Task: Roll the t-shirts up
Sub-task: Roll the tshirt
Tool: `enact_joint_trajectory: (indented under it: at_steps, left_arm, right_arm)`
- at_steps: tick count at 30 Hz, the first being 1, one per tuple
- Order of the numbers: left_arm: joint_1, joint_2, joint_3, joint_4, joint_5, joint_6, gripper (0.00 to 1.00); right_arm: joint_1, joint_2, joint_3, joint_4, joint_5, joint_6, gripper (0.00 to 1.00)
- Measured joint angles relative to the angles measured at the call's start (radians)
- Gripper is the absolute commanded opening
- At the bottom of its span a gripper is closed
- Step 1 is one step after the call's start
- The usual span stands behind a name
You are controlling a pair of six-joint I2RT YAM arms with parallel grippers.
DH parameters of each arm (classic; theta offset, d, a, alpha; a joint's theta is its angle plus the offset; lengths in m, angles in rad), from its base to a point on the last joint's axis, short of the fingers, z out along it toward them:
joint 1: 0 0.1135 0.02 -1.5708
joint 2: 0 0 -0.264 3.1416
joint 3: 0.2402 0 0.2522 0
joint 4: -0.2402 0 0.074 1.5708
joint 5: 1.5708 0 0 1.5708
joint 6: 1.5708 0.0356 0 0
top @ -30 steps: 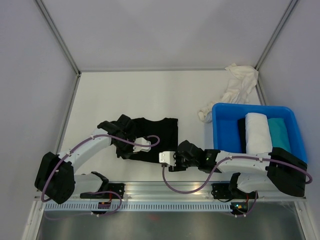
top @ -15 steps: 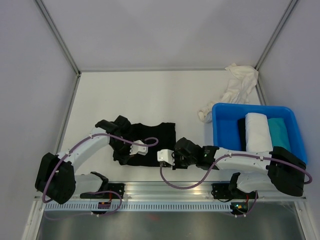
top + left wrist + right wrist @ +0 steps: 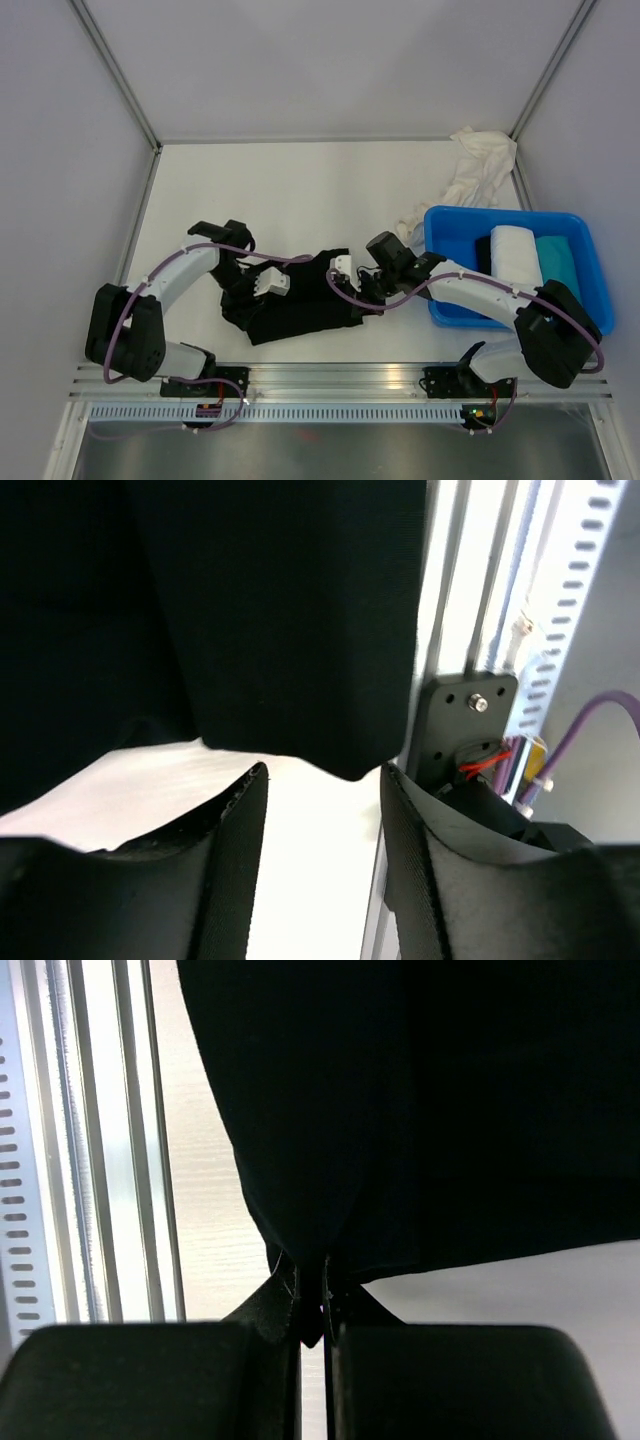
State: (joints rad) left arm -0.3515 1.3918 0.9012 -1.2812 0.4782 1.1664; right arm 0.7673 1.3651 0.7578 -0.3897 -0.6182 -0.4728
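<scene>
Right claw (image 3: pixel 312 1305): fingers pinched together on the near hem of the black t-shirt (image 3: pixel 430 1110). I see a fold of the cloth caught right at the tips, and the rest hangs slack above them. Gripping.

Left claw (image 3: pixel 322 780): fingers apart with bare table showing between them. The black cloth edge sits just beyond the tips and I see no cloth in the gap. I call it open and holding nothing.

From overhead, the black t-shirt (image 3: pixel 300 305) lies bunched and crooked on the table (image 3: pixel 300 190), near the front edge and between the two arms. The left claw is at its left end, the right claw at its right end. The metal rail (image 3: pixel 330 378) runs just in front of it.

To the right stands the blue tub (image 3: pixel 500 212). Inside it a white roll (image 3: pixel 515 255) and a teal roll (image 3: pixel 560 262) lie side by side, touching. The right arm crosses the tub's near left corner.

A cream-white t-shirt (image 3: pixel 475 165) lies crumpled in the far right corner, behind the tub.
</scene>
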Motion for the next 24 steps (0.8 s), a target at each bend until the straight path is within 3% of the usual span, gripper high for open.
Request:
enact_joint_trajectory:
  at_steps: [7, 8, 9, 14, 18, 20, 21, 23, 24]
  left_arm:
    - [0.028, -0.052, 0.000, 0.054, 0.056, -0.077, 0.67]
    - [0.028, -0.073, -0.002, 0.060, 0.062, -0.089, 0.78]
    - [0.028, -0.095, -0.003, 0.064, 0.072, -0.100, 0.98]
    - [0.017, -0.205, -0.032, 0.132, 0.099, -0.194, 1.00]
    - [-0.014, -0.215, -0.140, 0.245, 0.074, -0.264, 0.97]
    - [-0.022, -0.205, -0.202, 0.296, 0.049, -0.289, 0.82]
    - [-0.024, -0.197, -0.220, 0.309, 0.043, -0.297, 0.50]
    - [-0.026, -0.185, -0.236, 0.329, 0.025, -0.314, 0.24]
    - [-0.026, -0.185, -0.236, 0.337, 0.023, -0.314, 0.04]
  right_arm:
    - [-0.067, 0.093, 0.030, 0.000, -0.083, 0.062, 0.00]
    - [-0.071, 0.097, 0.031, 0.001, -0.088, 0.070, 0.00]
    - [-0.074, 0.098, 0.032, 0.001, -0.090, 0.079, 0.00]
    - [-0.077, 0.099, 0.032, 0.018, -0.097, 0.113, 0.00]
    - [-0.079, 0.105, 0.032, 0.042, -0.101, 0.146, 0.00]
    - [-0.079, 0.107, 0.032, 0.048, -0.102, 0.156, 0.00]
    - [-0.079, 0.109, 0.032, 0.051, -0.103, 0.163, 0.00]
    - [-0.079, 0.113, 0.032, 0.054, -0.105, 0.171, 0.00]
    - [-0.080, 0.116, 0.032, 0.053, -0.108, 0.175, 0.00]
